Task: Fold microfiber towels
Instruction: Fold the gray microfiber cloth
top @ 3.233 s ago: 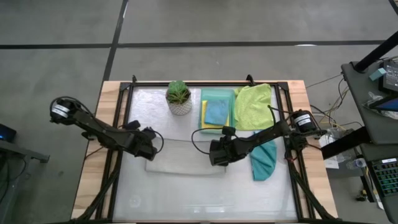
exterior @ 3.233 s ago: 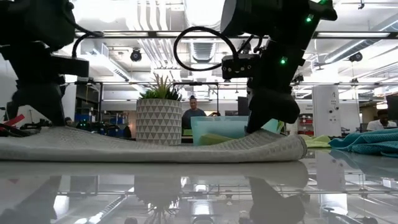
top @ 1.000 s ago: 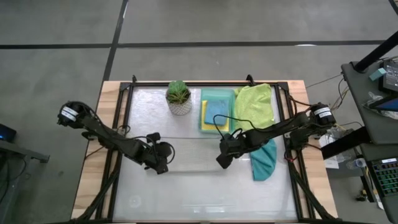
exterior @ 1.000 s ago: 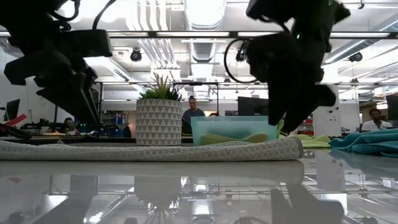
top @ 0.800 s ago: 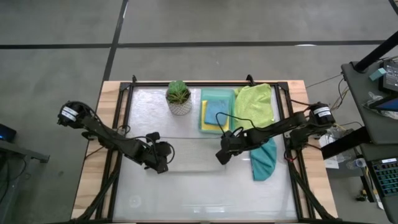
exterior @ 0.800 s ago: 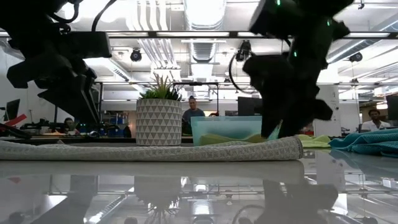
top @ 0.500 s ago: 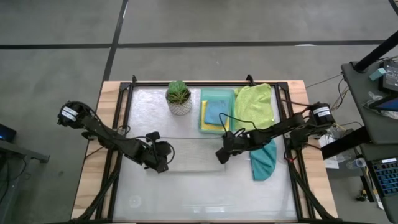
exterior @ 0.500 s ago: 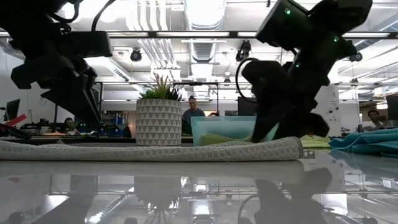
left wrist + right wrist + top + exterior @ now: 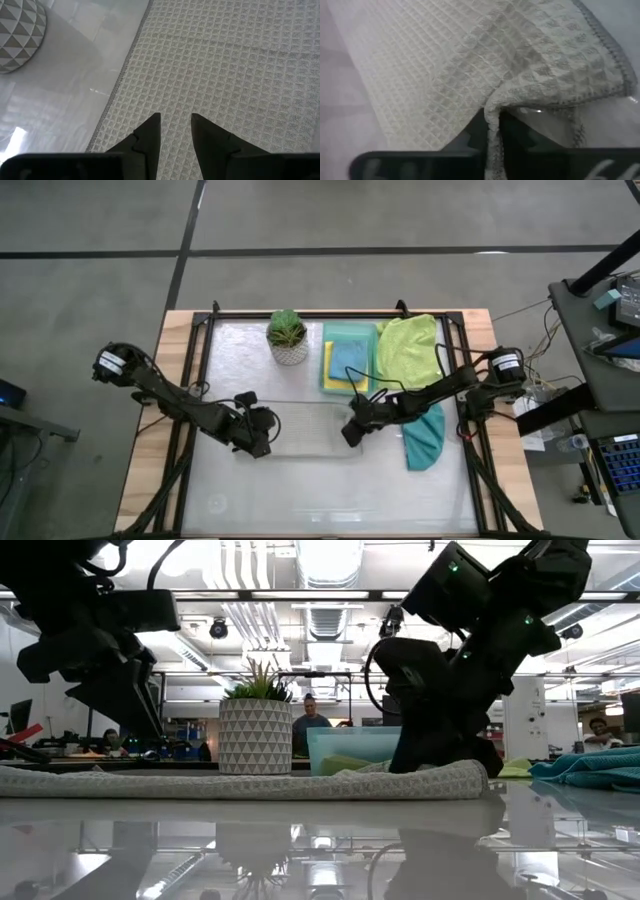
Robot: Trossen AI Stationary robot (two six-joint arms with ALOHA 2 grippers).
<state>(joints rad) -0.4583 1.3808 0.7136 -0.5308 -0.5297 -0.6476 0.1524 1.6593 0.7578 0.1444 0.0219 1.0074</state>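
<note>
A pale grey waffle-weave microfiber towel [image 9: 300, 430] lies flat across the middle of the glossy white table [image 9: 330, 490], folded into a long strip with an arm at each end of it. The right gripper [image 9: 492, 131] is down at the strip's right end; in the right wrist view its two dark fingers [image 9: 472, 134] are pinched together on a raised fold of the grey cloth near its stitched corner, so it has hold of the towel there. From table height that end of the grey towel [image 9: 430, 778] shows as a rounded bulge with the right gripper [image 9: 435, 755] pressed onto it.

The left gripper [image 9: 175, 125] hovers over the left part of the strip — its tapered fingers [image 9: 150, 131] stand slightly apart with the weave showing between them, holding nothing.

Toward the far edge of the table stands a small green plant in a white patterned pot [image 9: 288, 335]. Just beside it sits a rigid mint-green rectangular tray [image 9: 350, 332], holding a light blue cloth [image 9: 348, 360] on top of a yellow cloth [image 9: 328, 370]. A lime green cloth [image 9: 410, 350] is spread out next to the tray, and a teal cloth [image 9: 424, 438] lies crumpled nearer the front, under the right arm.
</note>
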